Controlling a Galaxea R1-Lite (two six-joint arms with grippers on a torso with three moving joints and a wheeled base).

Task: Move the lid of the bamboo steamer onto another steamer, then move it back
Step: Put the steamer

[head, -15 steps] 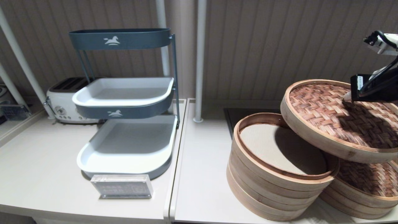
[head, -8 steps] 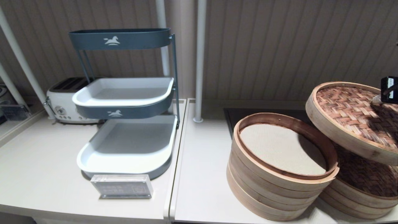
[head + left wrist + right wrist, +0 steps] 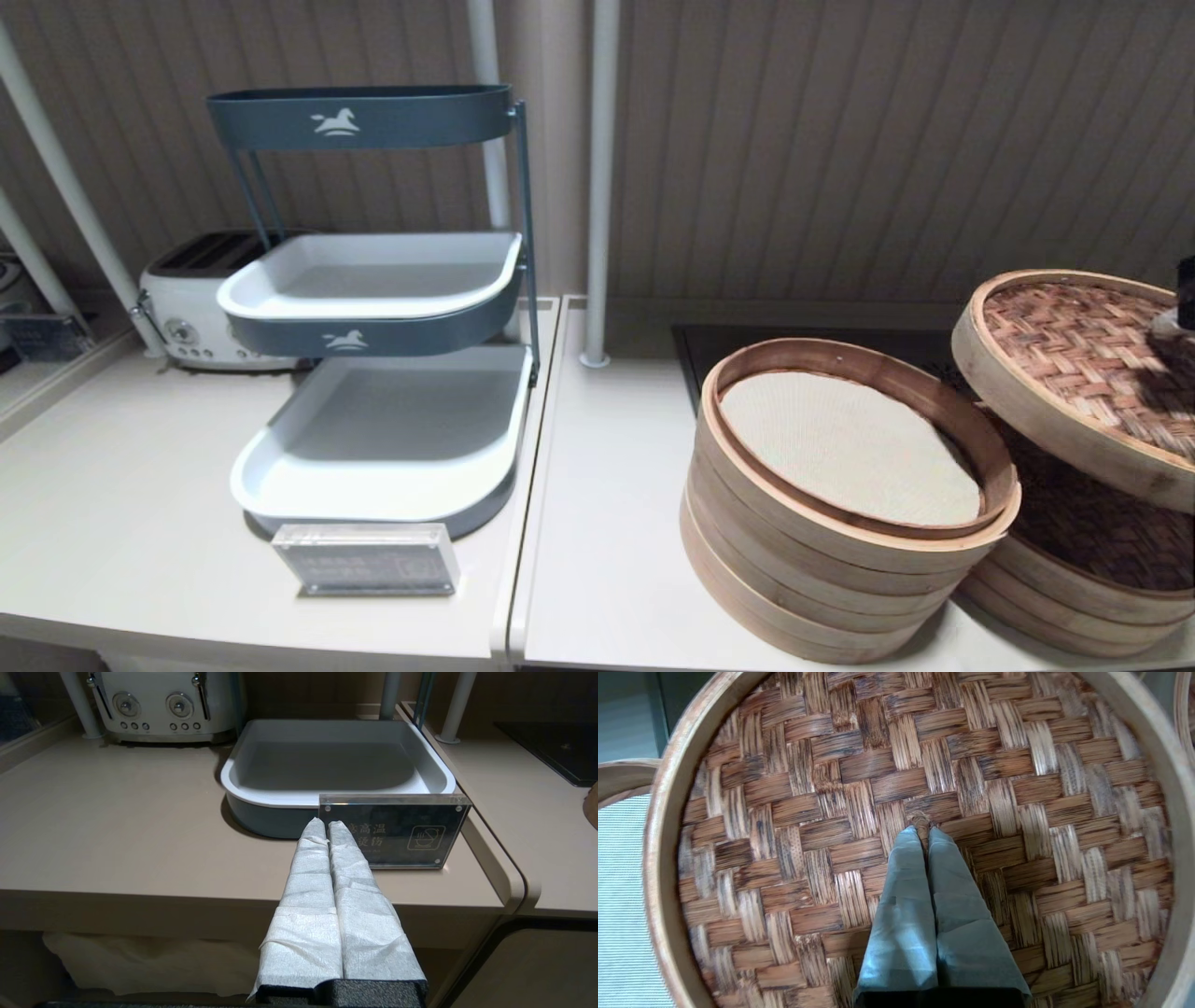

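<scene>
The bamboo steamer lid (image 3: 1074,373), with a reddish woven top and a pale rim, hangs tilted in the air at the far right. It hangs over the low, wide steamer (image 3: 1074,583), whose own dark woven lid (image 3: 1092,532) lies in shadow below it. My right gripper (image 3: 923,828) is shut on the small loop handle (image 3: 920,820) at the centre of the lid (image 3: 896,765). In the head view only a dark sliver of this gripper shows at the right edge. My left gripper (image 3: 327,823) is shut on nothing, parked low before the counter's front edge.
The taller steamer stack (image 3: 822,569) with the cream liner mat (image 3: 840,443) stands uncovered just left of the low steamer. A black hob (image 3: 738,341) lies behind it. Further left are a white post (image 3: 597,187), a tiered tray rack (image 3: 373,289), an acrylic sign (image 3: 366,558) and a toaster (image 3: 187,308).
The lid has travelled right and slightly down, off the tall stack and over the low steamer. The right gripper has slid almost out of the head view. The left arm has not moved.
</scene>
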